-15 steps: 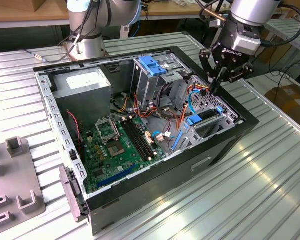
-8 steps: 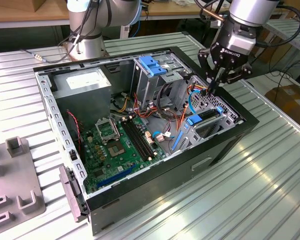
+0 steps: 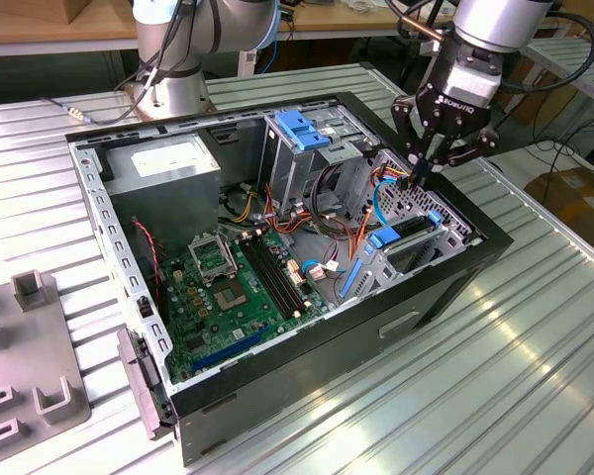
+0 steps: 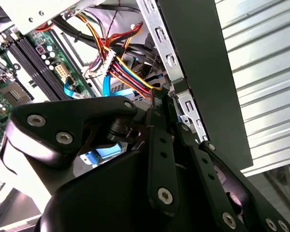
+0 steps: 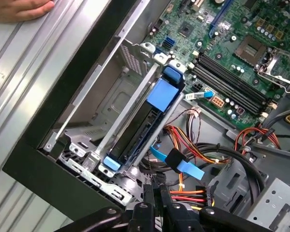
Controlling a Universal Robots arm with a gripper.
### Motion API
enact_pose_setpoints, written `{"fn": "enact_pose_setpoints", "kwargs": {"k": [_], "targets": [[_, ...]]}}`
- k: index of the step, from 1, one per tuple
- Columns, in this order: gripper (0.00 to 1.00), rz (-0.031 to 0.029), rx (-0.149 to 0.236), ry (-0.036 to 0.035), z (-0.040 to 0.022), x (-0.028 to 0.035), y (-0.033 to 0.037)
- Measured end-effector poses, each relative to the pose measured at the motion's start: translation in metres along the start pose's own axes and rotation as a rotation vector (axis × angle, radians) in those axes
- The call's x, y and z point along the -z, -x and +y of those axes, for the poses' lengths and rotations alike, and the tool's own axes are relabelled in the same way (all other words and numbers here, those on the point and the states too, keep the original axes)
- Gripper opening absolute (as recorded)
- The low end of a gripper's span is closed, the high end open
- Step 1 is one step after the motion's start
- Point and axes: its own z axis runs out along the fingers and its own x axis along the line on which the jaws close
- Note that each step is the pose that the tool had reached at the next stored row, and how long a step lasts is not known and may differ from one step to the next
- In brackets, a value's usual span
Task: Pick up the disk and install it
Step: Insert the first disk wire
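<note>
Standing on edge in the case bay, blue-bracketed disk (image 5: 140, 130), hand (image 3: 423, 163) pinched closed, empty

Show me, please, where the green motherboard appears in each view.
Exterior view: motherboard on the floor of the case, to the exterior view's left of the disk.
Second wrist view: motherboard beside the coloured wire bundle.
First wrist view: motherboard beyond the disk.
Shared landmark: its black memory slots.

silver-grey arm (image 3: 495, 20) with blue joint caps, black cables alongside; black gripper (image 3: 428, 158) of linked bars studded with silver screws.
</note>
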Motion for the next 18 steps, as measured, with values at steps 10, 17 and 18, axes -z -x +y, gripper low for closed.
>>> {"fn": "enact_pose_setpoints", "kwargs": {"k": [10,17,18], "targets": [[0.16,-0.0015,-0.088,0.0044,0.0007,-0.0014,0.0005],[0.16,-0.0022,-0.157,0.0083,0.0058,-0.0022,0.0037],[0.16,-0.0024,-0.172,0.0090,0.0057,-0.0024,0.0037]]}}
